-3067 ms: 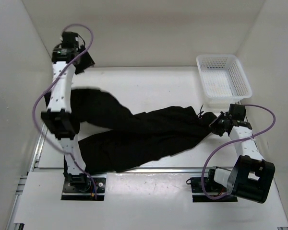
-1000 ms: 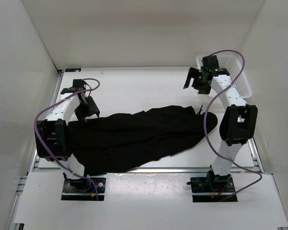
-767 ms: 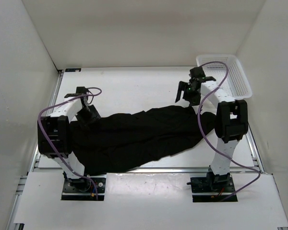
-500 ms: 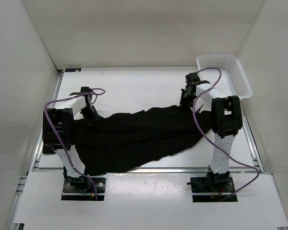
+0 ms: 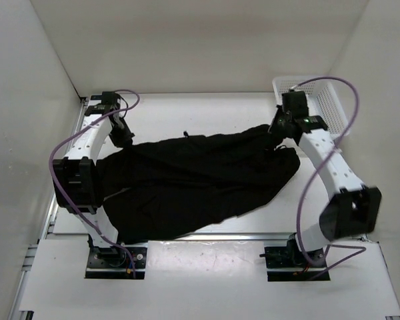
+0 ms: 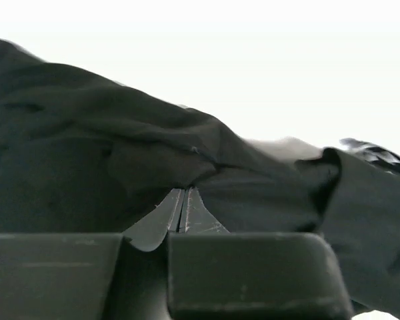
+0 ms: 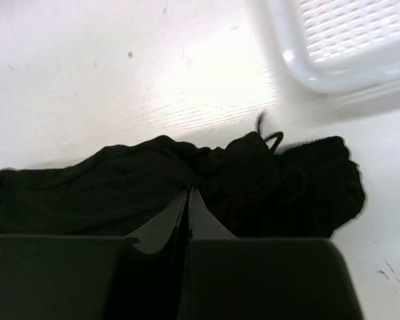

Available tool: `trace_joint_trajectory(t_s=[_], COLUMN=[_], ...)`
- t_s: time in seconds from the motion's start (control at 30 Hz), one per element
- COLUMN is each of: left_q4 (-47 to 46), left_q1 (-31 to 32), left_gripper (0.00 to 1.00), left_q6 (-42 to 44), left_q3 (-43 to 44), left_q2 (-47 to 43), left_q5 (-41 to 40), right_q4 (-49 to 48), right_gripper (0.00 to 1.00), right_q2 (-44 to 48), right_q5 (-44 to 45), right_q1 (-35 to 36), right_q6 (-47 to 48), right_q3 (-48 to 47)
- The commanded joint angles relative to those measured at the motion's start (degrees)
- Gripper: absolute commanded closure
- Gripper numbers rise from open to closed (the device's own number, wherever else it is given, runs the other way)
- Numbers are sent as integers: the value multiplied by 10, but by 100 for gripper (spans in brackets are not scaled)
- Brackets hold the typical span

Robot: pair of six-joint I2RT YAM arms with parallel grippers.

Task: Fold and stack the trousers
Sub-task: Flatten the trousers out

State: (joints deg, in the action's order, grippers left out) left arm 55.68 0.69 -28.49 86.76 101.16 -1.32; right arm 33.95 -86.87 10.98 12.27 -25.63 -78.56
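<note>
Both jaws clenched, each having snapped shut within the last second. Left jaws pinch the far-left edge of the trousers (image 5: 193, 180); right jaws pinch the far-right edge at the drawstring end, near the basket (image 7: 333, 70). The far edge now runs drawn out between my arms, and the rest lies spread mid-counter (image 5: 200, 113). I judge the grasp made and the release of the far edge due next.
</note>
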Motion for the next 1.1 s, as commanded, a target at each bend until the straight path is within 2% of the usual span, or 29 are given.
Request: trace_joint_trajectory(t_s=[0.0,0.13,0.17,0.23,0.27,0.33,0.37,0.4,0.43,0.47,0.5,0.53,0.57,0.6,0.63,0.67,0.7,0.73,0.77,0.8,0.83,0.9,0.93,0.97,1.0,1.03,1.07], left_q4=[22,28,35,50,72,86,104,141,150,150,150,125,110,100,81,73,66,58,36,28,28,28,28,28,28,22,22], left_q1=[6,12,18,18,18,18,18,18,18,18,18,18,18,13,12,2,-17,-30,-41,-61,-68,-77,-84,-84,-91,-100,-100], left_gripper=[90,90,90,90,90,87,70,60,48,19,10,4,0,5,13,26,66,82,90,90,86,72,58,36,7,0,0], left_q6=[11,16,16,16,21,28,36,41,41,41,41,41,41,41,41,19,6,0,0,0,0,0,0,0,-5,-5,-10], left_q3=[53,132,183,253,337,418,497,527,542,521,494,457,377,339,301,266,205,178,156,129,129,129,144,152,166,174,182], left_q2=[-28,41,59,122,146,211,230,244,250,237,219,172,147,126,90,76,65,59,59,59,75,97,108,132,143,154,176], left_q5=[-11,13,13,13,13,32,46,53,53,45,33,20,-1,-12,-24,-46,-53,-53,-27,-17,-11,-11,-11,-1,20,30,36], right_q4=[17,23,23,2,-9,-32,-32,0,31,49,55,48,43,43,36,36,36,29,29,23,23,18,10,10,3,3,3], right_gripper=[100,100,100,100,100,100,93,71,54,38,29,13,7,5,8,14,24,57,76,89,100,100,100,90,82,75,54], right_q2=[70,136,136,120,109,54,30,-22,-46,-66,-66,-53,-28,-15,-2,20,32,42,56,62,70,77,85,85,85,85,85], right_q5=[76,110,125,131,138,140,129,109,96,96,91,91,77,76,69,62,52,34,22,10,0,-12,-21,-34,-46,-54,-60], right_q1=[-15,-21,-21,-39,-45,-66,-79,-79,-84,-84,-78,-78,-78,-78,-78,-78,-78,-78,-78,-78,-70,-62,-62,-62,-62,-62,-62], right_q6=[-25,-43,-51,-57,-64,-65,-65,-44,-43,-33,-19,-19,-19,-19,-19,-19,-19,-19,-19,-19,-19,-19,-14,-14,-7,-7,0], right_q3=[36,61,68,58,35,-2,-58,-96,-139,-190,-191,-191,-161,-147,-133,-120,-90,-75,-61,-35,-20,22,37,49,69,76,83])
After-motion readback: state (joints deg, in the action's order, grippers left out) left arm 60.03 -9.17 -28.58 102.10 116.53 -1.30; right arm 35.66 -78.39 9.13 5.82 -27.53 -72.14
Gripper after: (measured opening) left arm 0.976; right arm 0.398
